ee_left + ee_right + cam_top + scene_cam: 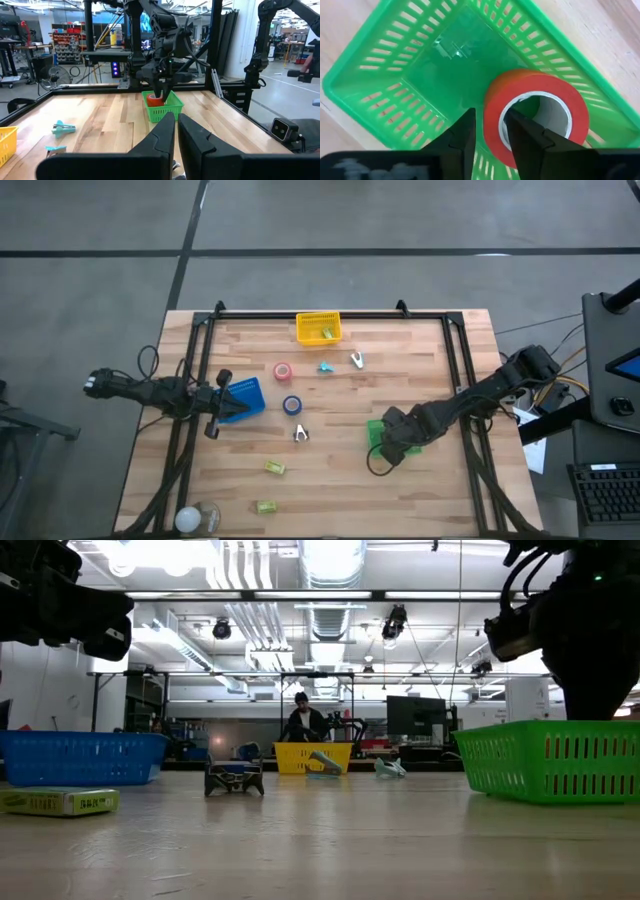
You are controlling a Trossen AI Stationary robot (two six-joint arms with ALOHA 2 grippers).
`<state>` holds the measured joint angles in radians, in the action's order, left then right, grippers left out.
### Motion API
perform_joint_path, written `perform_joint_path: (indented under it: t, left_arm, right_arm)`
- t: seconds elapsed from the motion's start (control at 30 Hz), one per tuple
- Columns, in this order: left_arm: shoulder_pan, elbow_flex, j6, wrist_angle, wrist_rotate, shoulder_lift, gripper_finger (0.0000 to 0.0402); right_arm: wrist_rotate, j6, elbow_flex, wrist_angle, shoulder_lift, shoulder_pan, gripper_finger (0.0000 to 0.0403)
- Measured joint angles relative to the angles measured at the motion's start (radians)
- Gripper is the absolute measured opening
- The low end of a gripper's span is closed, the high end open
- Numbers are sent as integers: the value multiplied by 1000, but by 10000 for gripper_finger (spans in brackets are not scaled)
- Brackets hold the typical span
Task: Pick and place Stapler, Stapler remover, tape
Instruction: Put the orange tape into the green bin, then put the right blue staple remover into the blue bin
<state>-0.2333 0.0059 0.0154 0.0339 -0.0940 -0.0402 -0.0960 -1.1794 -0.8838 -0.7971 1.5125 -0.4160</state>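
- The right gripper (490, 137) is seen inside the green basket (395, 75), its two fingers straddling the wall of a red tape roll (540, 117): one finger outside the ring, the other in the pale centre hole
- A small gap shows at each finger, so the hold is judged to be still closing; whether the roll is clamped yet cannot be told
- The roll lies flat against one basket wall, its hole facing the wrist camera, its axis roughly upright; a straight lift out is judged to be all that is needed, with the basket walls the only thing close by
- Further off on the table, a second red roll (283, 370) and a blue roll (292, 405) lie flat, well apart from the green basket and nearer to the left arm
- A dark staple remover (301, 434) lies just below the blue roll, between the two arms
- The left gripper (222, 402) is held closed and empty at the blue basket (250, 395)
- At the far edge a yellow basket (318, 328) is set, with small teal objects (326, 366) near it
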Motion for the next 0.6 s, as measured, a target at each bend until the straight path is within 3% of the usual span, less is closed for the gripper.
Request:
perform_joint_path:
  t: [0.37,0.6]
  left_arm:
    - [0,0,0,0,0,0,26]
    - [0,0,0,0,0,0,26]
  right_arm:
    - [-17,81,-141,-28,-6,0,158]
    - [-143,193,-253,-37,-6,0,168]
